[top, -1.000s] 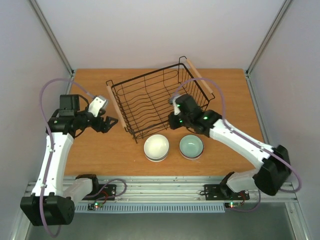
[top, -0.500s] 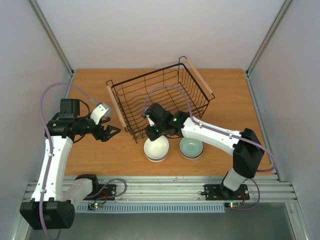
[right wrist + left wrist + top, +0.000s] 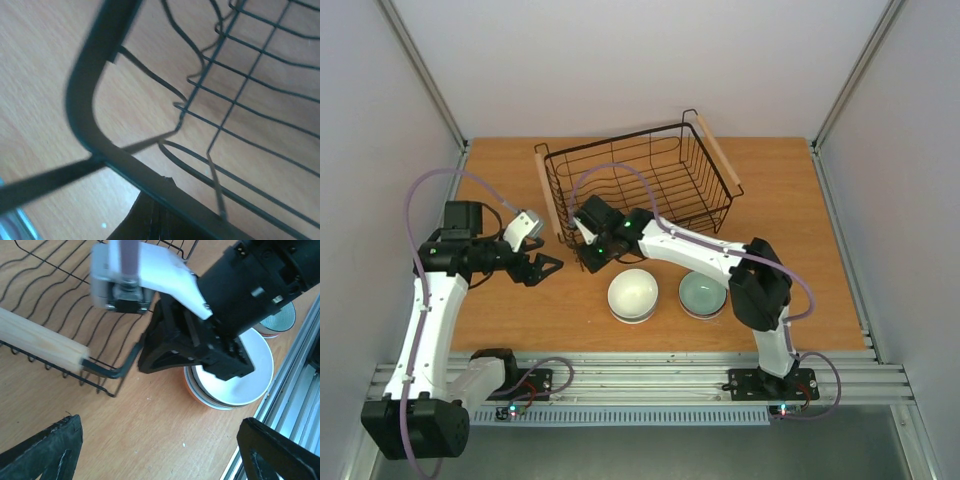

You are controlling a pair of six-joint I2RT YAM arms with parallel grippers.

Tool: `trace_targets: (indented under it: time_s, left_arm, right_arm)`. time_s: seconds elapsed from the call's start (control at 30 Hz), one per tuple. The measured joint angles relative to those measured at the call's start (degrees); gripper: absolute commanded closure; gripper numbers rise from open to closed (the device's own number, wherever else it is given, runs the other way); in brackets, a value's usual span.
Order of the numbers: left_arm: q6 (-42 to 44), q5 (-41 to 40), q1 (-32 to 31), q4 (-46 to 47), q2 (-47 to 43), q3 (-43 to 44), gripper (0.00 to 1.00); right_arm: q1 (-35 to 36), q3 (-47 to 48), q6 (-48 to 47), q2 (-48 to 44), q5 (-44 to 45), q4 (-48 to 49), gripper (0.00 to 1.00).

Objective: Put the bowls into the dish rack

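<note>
The black wire dish rack (image 3: 717, 150) stands at the back middle of the table with nothing in it. In front of it are two stacks of bowls: a white one on top of an orange one (image 3: 633, 294), and a pale mint one on top (image 3: 703, 292). My right gripper (image 3: 586, 260) is shut and pressed against the rack's near left corner. In the right wrist view its fingers (image 3: 157, 217) lie just under the rack's thick frame bar (image 3: 75, 85). My left gripper (image 3: 548, 268) hangs open over bare wood, left of that corner. Nothing is between its fingertips (image 3: 45, 450).
In the left wrist view, the rack's wooden handle (image 3: 35, 342) ends near the right gripper. The white-on-orange stack (image 3: 235, 385) and the mint stack (image 3: 280, 320) sit close to the aluminium rail (image 3: 300, 405) at the table's near edge. Grey walls close in the table's left, back and right sides.
My right arm has swept left from the rack's right side to its near left corner. The rack has shifted and turned slightly away. The left gripper has barely moved.
</note>
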Motion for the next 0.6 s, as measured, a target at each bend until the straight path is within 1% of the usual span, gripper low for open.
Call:
trace_targets:
  time_s: [0.33, 0.6]
  left_arm:
    - [-3.08, 0.04, 0.0, 3.5, 0.0, -2.6, 0.15]
    - [-5.35, -2.21, 0.0, 6.29, 0.0, -4.22, 0.15]
  right_arm:
    - [0.11, 16.7, -5.38, 12.7, 0.87, -1.29, 0.99]
    - [0.11, 21.84, -9.33, 15.54, 5.11, -0.81, 0.99]
